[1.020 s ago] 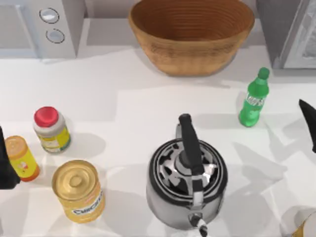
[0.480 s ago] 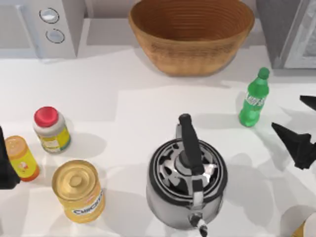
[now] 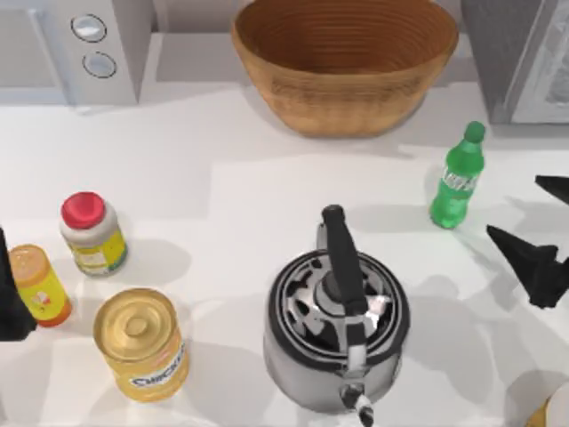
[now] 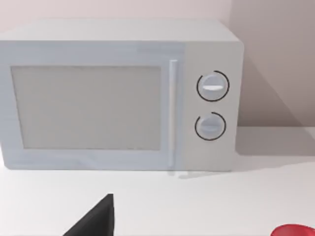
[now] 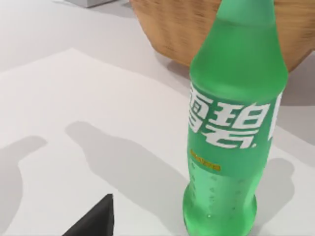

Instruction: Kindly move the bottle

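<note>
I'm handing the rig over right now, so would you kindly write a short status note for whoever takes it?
Right pincer: open, at the table's right side, beside the bottle but apart from it, holding nothing.
Left pincer: parked at the left edge next to the small orange bottle.
Bottle: upright on the table, right of the kettle, in front of the basket.
Done: approach only.
Left: close in, grip the bottle, move it.

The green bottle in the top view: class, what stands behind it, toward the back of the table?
Behind the bottle stand a woven basket and a grey appliance. The basket's far outer wall is hidden.
</note>
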`<move>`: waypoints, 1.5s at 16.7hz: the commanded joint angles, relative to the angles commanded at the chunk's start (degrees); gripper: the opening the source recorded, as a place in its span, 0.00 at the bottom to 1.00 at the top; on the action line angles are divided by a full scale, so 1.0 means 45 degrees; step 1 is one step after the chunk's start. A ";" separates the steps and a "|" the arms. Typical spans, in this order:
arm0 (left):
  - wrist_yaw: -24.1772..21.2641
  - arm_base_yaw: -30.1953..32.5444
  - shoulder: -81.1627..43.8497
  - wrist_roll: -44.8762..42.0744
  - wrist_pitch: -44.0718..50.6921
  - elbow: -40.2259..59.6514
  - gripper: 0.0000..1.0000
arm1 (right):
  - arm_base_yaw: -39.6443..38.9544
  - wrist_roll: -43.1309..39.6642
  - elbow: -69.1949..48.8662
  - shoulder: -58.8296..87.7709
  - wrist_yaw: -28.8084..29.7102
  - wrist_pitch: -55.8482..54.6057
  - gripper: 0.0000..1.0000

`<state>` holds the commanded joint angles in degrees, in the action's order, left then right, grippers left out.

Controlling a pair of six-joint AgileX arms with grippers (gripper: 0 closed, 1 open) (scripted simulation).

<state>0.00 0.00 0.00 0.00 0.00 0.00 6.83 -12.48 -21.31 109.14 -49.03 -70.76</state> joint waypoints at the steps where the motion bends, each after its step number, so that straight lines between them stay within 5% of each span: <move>1: 0.0000 0.0000 0.0000 0.0000 0.0000 0.0000 1.00 | -0.0039 0.0021 -0.0167 0.0132 0.0046 -0.0034 1.00; 12: 0.0000 0.0000 0.0000 0.0000 0.0000 0.0000 1.00 | -0.2896 0.1040 -0.3657 0.2955 0.2870 -0.0050 1.00; 17: 0.0000 0.0000 0.0000 0.0000 0.0000 0.0000 1.00 | -0.3008 0.1084 -0.3748 0.3045 0.2981 -0.0049 1.00; 25: 0.0000 0.0000 0.0000 0.0000 0.0000 0.0000 1.00 | -0.3008 0.1084 -0.3748 0.3045 0.2981 -0.0049 0.40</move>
<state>0.00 0.00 0.00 0.00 0.00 0.00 -6.71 -7.60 -38.17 122.84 -35.61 -70.98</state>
